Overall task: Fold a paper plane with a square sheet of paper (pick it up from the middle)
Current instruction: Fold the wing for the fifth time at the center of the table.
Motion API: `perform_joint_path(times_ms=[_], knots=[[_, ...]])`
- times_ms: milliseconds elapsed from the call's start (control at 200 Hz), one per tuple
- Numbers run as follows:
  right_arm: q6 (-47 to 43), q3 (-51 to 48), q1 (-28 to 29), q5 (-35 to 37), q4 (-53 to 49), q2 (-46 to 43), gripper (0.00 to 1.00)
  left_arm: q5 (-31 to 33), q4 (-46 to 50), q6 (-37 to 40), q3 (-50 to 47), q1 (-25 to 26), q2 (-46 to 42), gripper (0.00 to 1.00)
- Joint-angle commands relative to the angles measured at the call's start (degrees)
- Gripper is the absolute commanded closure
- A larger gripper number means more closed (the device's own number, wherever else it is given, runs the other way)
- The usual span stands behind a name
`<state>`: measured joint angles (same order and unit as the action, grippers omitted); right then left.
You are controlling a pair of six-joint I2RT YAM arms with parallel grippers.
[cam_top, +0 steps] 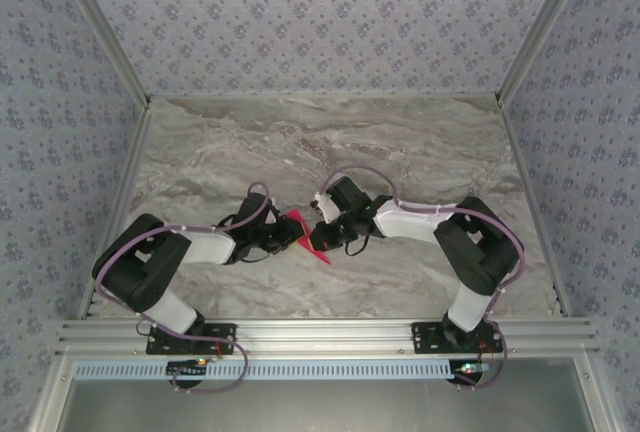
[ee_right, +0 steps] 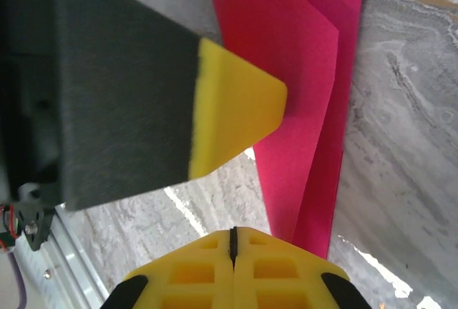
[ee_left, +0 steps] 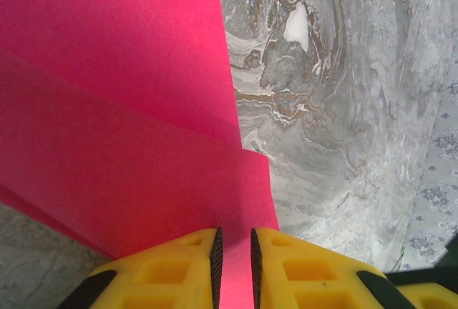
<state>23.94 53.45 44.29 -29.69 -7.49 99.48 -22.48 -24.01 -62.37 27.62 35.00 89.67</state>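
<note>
The left tool (ee_left: 235, 266), nearly closed, is at the folded pink paper (ee_left: 122, 130), between the two arms. The right tool (ee_right: 232, 252) is fully closed on nothing, just beside the paper's long edge. Open marble table (ee_left: 336, 123) stretches beyond.

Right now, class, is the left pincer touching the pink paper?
Touching: the left wrist view shows the pink paper running down into the left pincer, visible between its black pads.
</note>
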Motion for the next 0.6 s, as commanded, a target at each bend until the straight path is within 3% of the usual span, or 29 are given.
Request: perform_joint_path(times_ms=[0, 595], knots=[[1.99, 2.08, 0.36, -0.34, 0.19, 1.89, 1.00, 0.80, 0.98, 1.12, 0.69, -0.11, -0.66, 0.80], [0.42, 2.01, -0.08, 0.19, -2.97, 5.19, 1.00, 1.39, 1.75, 1.11, 0.51, -0.20, -0.33, 0.80]])
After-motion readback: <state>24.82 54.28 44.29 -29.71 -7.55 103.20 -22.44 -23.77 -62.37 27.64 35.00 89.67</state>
